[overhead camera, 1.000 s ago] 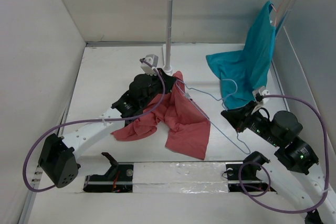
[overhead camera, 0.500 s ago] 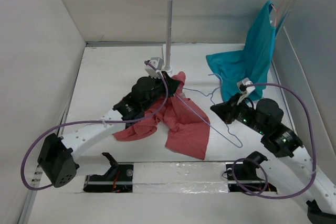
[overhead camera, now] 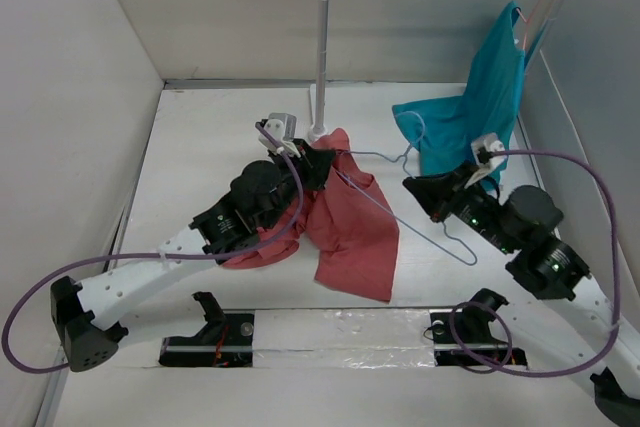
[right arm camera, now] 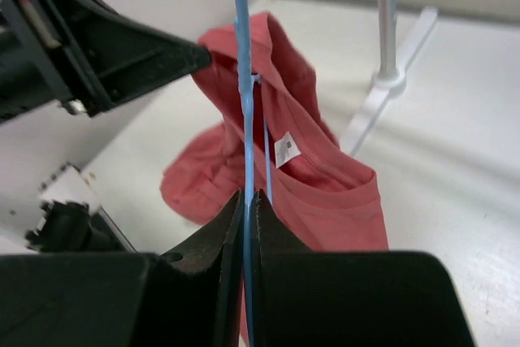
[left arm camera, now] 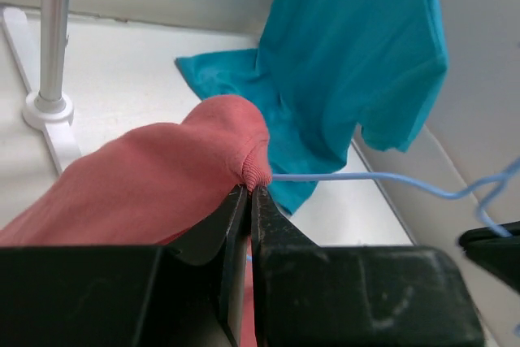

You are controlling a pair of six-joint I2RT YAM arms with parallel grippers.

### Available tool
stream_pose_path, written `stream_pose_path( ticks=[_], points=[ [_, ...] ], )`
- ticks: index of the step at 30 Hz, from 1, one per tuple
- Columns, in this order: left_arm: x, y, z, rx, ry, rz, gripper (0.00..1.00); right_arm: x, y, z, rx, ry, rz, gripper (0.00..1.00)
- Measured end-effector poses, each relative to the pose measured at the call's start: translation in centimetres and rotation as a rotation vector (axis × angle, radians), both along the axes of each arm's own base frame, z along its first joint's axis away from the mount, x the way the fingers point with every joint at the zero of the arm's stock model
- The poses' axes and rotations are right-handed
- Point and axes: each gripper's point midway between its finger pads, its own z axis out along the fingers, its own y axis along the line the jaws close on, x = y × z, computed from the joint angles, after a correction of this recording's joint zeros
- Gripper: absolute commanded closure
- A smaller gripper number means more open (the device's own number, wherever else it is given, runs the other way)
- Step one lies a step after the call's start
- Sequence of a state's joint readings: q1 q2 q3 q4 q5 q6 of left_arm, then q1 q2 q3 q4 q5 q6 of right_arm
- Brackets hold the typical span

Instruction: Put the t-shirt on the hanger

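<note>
The red t-shirt point(overhead camera: 350, 232) lies crumpled on the table, with its collar end lifted. My left gripper point(overhead camera: 322, 159) is shut on the ribbed collar edge point(left arm camera: 258, 170). The light-blue wire hanger point(overhead camera: 440, 241) runs slanted from the collar to the right, and one arm goes into the neck opening point(right arm camera: 325, 170). Its hook sits by the teal shirt. My right gripper point(overhead camera: 412, 187) is shut on the hanger wire point(right arm camera: 241, 54), which passes straight between its jaws. The left gripper also shows in the right wrist view point(right arm camera: 122, 54).
A white clothes rack stands at the back, with its pole point(overhead camera: 322, 47) and base just behind the left gripper. A teal shirt point(overhead camera: 480, 117) hangs from the rack's right end and drapes onto the table. Grey walls close in on the left and right.
My right gripper has moved back and left with the hanger, bringing the hook near the teal shirt. My left gripper has shifted slightly left, still holding the collar.
</note>
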State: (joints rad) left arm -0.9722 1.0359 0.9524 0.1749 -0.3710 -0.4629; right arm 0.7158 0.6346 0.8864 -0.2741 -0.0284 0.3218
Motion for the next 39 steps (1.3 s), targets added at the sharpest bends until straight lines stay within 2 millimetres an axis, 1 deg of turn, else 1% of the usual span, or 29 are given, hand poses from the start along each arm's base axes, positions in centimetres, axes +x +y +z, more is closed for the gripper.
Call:
stream_pose_path(
  ticks=[3,5,6,8,10,12,14,15,16,17,22,25,27,29,31,33,36,38,39],
  points=[
    [-0.4,0.1,1.6,-0.032,-0.028,-0.017,1.0,-0.8,-0.8,3.1,0.073,-0.076,-0.007,1.0],
    [-0.9,-0.6,2.5,-0.042,-0.039,-0.048,1.0,-0.4,-0.2,4.2,0.103,-0.107,0.002,1.0],
    [-1.3,-1.1,2.8,-0.042,-0.044,-0.066,1.0,0.3,0.6,4.1,0.101,-0.105,0.013,1.0],
    [-2.2,-2.3,3.2,-0.039,-0.048,-0.107,1.0,1.8,3.0,3.3,0.091,-0.088,0.044,1.0],
    [-3.3,-3.4,3.0,-0.024,-0.047,-0.145,1.0,3.1,5.2,1.4,0.068,-0.054,0.069,1.0],
    [-4.5,-4.1,2.5,0.0,-0.04,-0.164,1.0,3.8,6.7,-0.7,0.051,-0.023,0.081,1.0],
    [-5.7,-4.6,2.2,0.013,-0.037,-0.185,1.0,3.6,7.5,-2.4,0.043,-0.006,0.085,1.0],
    [-6.2,-4.8,2.2,0.017,-0.038,-0.194,1.0,3.4,7.8,-2.8,0.05,-0.007,0.087,1.0],
    [-6.7,-4.9,2.3,0.017,-0.038,-0.199,1.0,3.3,8.1,-2.3,0.077,-0.028,0.087,1.0],
    [-6.9,-4.7,2.5,0.013,-0.041,-0.199,1.0,2.8,8.5,-2.7,0.081,-0.029,0.103,1.0],
    [-7.4,-3.1,5.0,-0.052,-0.074,-0.185,1.0,0.8,10.7,-1.5,0.137,-0.074,0.161,1.0],
    [-7.6,-3.2,7.1,-0.08,-0.096,-0.202,1.0,0.0,11.6,-0.4,0.172,-0.107,0.186,1.0],
    [-7.7,-3.7,8.2,-0.094,-0.107,-0.215,1.0,0.0,11.8,0.1,0.183,-0.119,0.191,1.0],
    [-7.9,-4.1,8.9,-0.101,-0.113,-0.237,1.0,-0.1,11.2,0.9,0.204,-0.134,0.192,1.0],
    [-8.2,-4.8,9.6,-0.106,-0.118,-0.267,1.0,-0.5,10.3,2.5,0.241,-0.164,0.209,1.0],
    [-8.5,-6.0,10.5,-0.113,-0.123,-0.303,1.0,-1.0,9.8,3.9,0.278,-0.189,0.237,1.0],
    [-8.7,-7.7,11.3,-0.103,-0.122,-0.327,1.0,-1.1,10.6,4.9,0.326,-0.207,0.283,1.0],
    [-9.2,-8.6,11.2,-0.074,-0.12,-0.318,1.0,-1.0,11.3,4.8,0.354,-0.204,0.306,1.0],
    [-9.5,-8.7,11.2,-0.062,-0.122,-0.298,0.89,-0.9,11.4,4.3,0.356,-0.192,0.311,1.0]
  ],
)
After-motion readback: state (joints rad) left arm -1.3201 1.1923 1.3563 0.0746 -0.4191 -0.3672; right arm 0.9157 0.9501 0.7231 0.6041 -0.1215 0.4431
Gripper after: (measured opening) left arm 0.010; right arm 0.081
